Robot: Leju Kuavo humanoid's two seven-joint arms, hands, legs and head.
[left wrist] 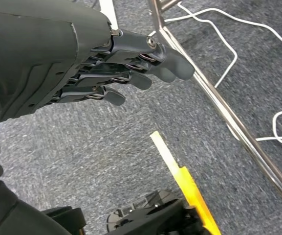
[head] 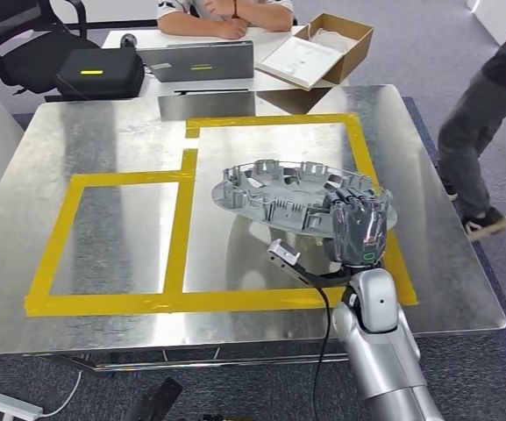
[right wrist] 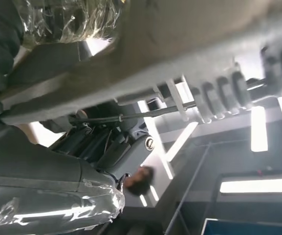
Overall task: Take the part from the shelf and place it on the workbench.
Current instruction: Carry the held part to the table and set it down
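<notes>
The part, a grey round ribbed casting, is gripped at its 4 o'clock rim by the right hand, just above the workbench. It should be lowered level inside the yellow tape before release. The left hand hangs empty, fingers loosely extended.

Workbench: shiny sheet-metal top, marked with yellow tape laid as two adjoining rectangles, a smaller one on the left and a larger one on the right. Held just above it: one grey round part, ribbed and notched round its rim, over the larger rectangle toward its right side, near the tape's right strip.
</notes>
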